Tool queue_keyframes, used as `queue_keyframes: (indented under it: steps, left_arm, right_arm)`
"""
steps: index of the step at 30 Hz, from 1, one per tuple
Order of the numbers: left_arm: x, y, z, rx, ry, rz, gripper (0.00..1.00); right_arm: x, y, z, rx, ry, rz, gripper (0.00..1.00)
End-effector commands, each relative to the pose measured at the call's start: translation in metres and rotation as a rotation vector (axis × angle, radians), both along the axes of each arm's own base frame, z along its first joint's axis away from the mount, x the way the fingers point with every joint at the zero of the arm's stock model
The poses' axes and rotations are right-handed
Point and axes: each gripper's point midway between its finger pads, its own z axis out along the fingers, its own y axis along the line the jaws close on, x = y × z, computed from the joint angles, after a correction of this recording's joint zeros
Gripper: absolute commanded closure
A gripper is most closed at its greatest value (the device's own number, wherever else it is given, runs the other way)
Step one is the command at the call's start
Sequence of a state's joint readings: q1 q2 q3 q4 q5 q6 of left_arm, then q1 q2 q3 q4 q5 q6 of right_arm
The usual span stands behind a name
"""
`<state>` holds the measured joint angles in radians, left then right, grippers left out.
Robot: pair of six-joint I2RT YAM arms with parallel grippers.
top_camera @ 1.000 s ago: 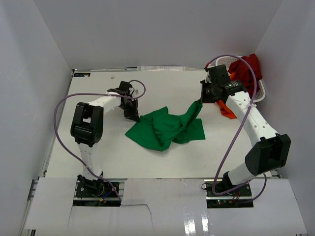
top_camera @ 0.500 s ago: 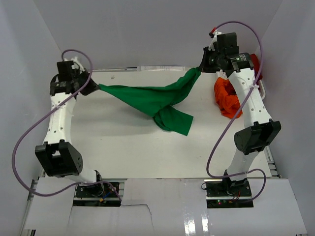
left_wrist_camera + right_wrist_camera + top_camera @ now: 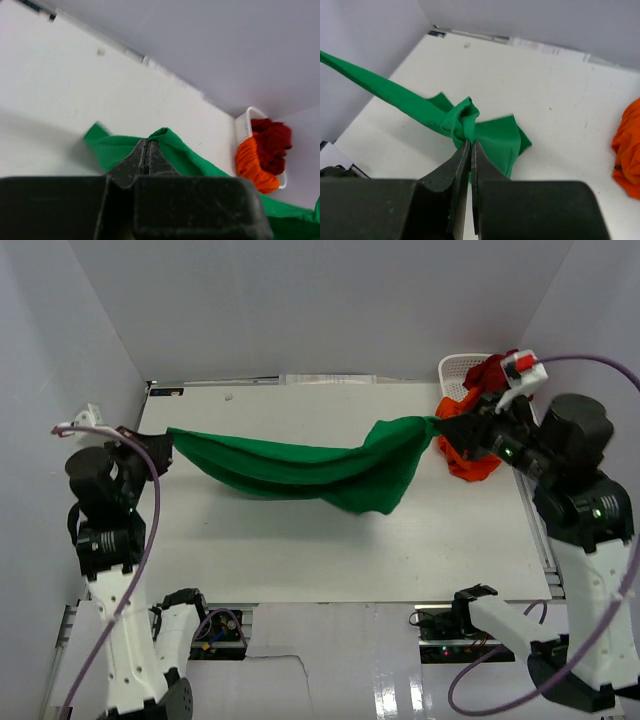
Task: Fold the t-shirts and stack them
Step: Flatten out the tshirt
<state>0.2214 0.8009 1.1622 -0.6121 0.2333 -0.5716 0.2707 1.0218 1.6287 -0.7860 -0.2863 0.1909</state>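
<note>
The green t-shirt [image 3: 300, 468] hangs stretched in the air between both grippers, sagging in the middle above the table. My left gripper [image 3: 165, 440] is shut on its left end; the wrist view shows green cloth [image 3: 200, 160] pinched at the shut tips [image 3: 146, 141]. My right gripper [image 3: 440, 427] is shut on its right end, where bunched cloth [image 3: 462, 120] sits at the tips [image 3: 470, 143]. The orange t-shirt [image 3: 462, 445] lies crumpled at the table's right, beside the basket. The dark red t-shirt [image 3: 490, 373] lies in the basket.
A white lattice basket [image 3: 460, 368] stands at the back right corner; it also shows in the left wrist view [image 3: 243, 120]. White walls enclose the table [image 3: 300, 550] on three sides. Both arms are raised high over the table's side edges.
Both grippers have swung outward and upward with the green t-shirt, pulling it into a long, taut band lifted off the table. The orange shirt has stayed put.
</note>
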Motion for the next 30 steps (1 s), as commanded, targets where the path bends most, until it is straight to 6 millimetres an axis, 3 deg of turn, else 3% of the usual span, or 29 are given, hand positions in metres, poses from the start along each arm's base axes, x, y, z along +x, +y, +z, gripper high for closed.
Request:
queue_keyframes:
  steps: [1,5,8,9,11,12,18,19,20,21,22,24,25,26,28,30]
  left_arm:
    - [-0.031,0.001,0.033,-0.013,-0.139,0.058,1.00]
    - [-0.073,0.005,0.067,0.022,-0.255,0.138,1.00]
    - [-0.088,0.012,0.088,0.048,-0.302,0.192,1.00]
    - [-0.096,0.019,0.107,0.063,-0.344,0.237,1.00]
    - [-0.102,0.021,0.127,0.093,-0.382,0.249,1.00]
    - [-0.113,0.024,0.147,0.103,-0.429,0.276,1.00]
    - [-0.148,0.041,0.209,0.155,-0.601,0.384,1.00]
    - [-0.146,0.045,0.216,0.159,-0.601,0.402,1.00]
    - [-0.140,0.044,0.216,0.153,-0.583,0.389,1.00]
    - [-0.129,0.044,0.208,0.154,-0.537,0.380,1.00]
    - [-0.104,0.041,0.191,0.161,-0.462,0.357,1.00]
    - [-0.073,0.037,0.159,0.146,-0.377,0.326,1.00]
    - [-0.046,0.037,0.118,0.154,-0.275,0.310,1.00]
    - [-0.024,0.034,0.094,0.153,-0.213,0.286,1.00]
    - [0.008,0.030,0.064,0.135,-0.143,0.261,1.00]
    - [0.051,0.025,0.027,0.127,-0.050,0.223,1.00]
  right_arm:
    - [-0.039,0.005,0.030,0.056,-0.128,0.093,0.92]
    - [-0.096,-0.010,0.068,0.081,-0.299,0.102,0.92]
    - [-0.119,-0.025,0.103,0.099,-0.450,0.057,0.92]
    - [-0.132,-0.031,0.125,0.113,-0.515,0.041,0.92]
    - [-0.135,-0.034,0.142,0.103,-0.541,0.031,0.92]
    - [-0.153,-0.039,0.166,0.118,-0.605,0.031,0.92]
    - [-0.173,-0.052,0.218,0.145,-0.783,-0.015,0.92]
    - [-0.172,-0.054,0.233,0.152,-0.805,-0.034,0.92]
    - [-0.164,-0.053,0.235,0.167,-0.774,-0.038,0.92]
    - [-0.152,-0.049,0.230,0.170,-0.732,-0.035,0.92]
    - [-0.115,-0.034,0.204,0.139,-0.611,-0.008,0.92]
    - [-0.072,-0.023,0.161,0.121,-0.455,-0.019,0.92]
    - [-0.047,-0.021,0.143,0.110,-0.409,-0.049,0.92]
    - [-0.010,-0.015,0.093,0.072,-0.276,-0.075,0.92]
    - [0.036,-0.008,0.052,0.036,-0.170,-0.110,0.92]
    - [0.065,-0.002,0.030,0.020,-0.096,-0.107,0.92]
